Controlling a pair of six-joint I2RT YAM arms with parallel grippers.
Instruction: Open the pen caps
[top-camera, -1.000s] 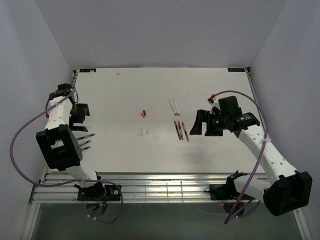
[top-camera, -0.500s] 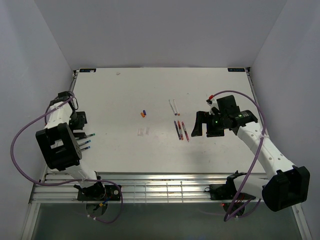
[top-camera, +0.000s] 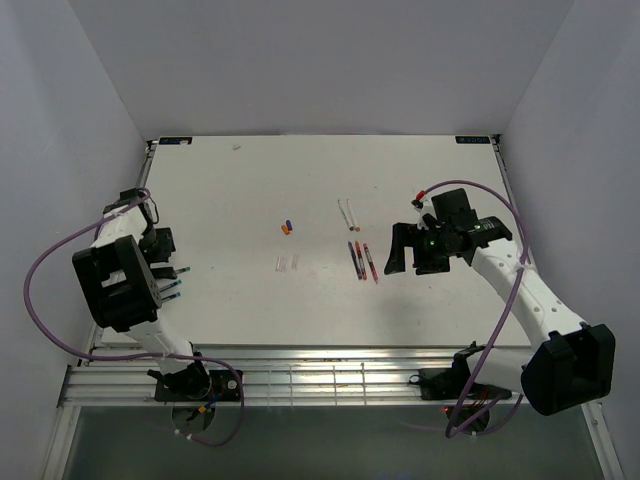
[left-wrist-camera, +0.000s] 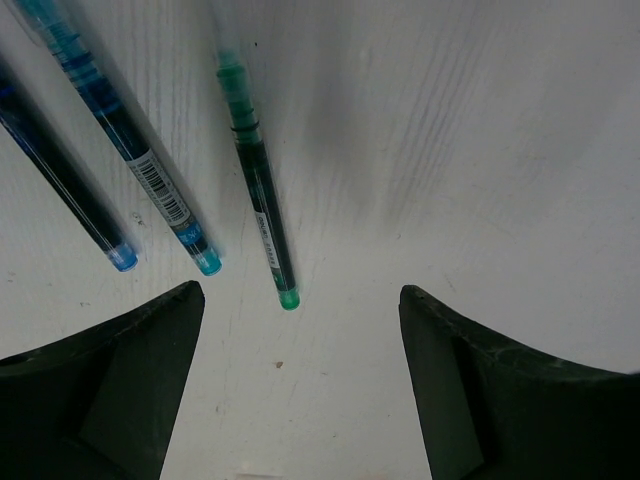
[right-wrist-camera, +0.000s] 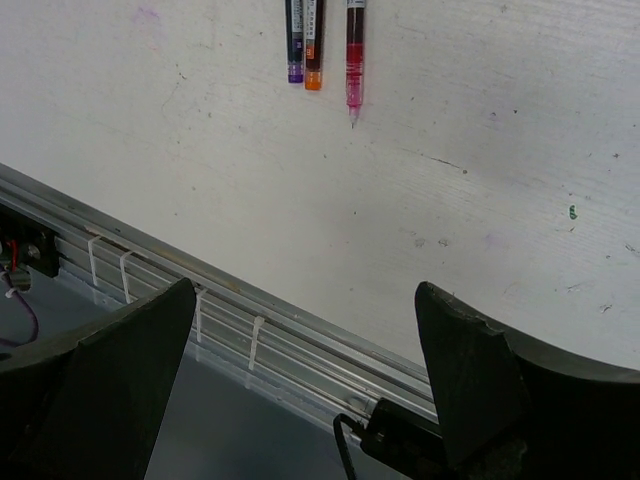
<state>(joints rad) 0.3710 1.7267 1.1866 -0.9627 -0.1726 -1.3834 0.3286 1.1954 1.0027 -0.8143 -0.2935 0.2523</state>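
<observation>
The pen caps (top-camera: 287, 226) are on the pens at the left side of the table (top-camera: 230, 190), near the left gripper. The left gripper (left-wrist-camera: 300, 300) is spread wide above three pens (left-wrist-camera: 262, 195) at the left side. The right gripper (right-wrist-camera: 300, 300) is also spread wide and is empty.

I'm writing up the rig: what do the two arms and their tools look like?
The left arm and right arm have white links with blocky black joints. A purple cable loops beside each. The left tool and right tool have dark, wedge-shaped fingers; a green light glows on the right wrist.
</observation>
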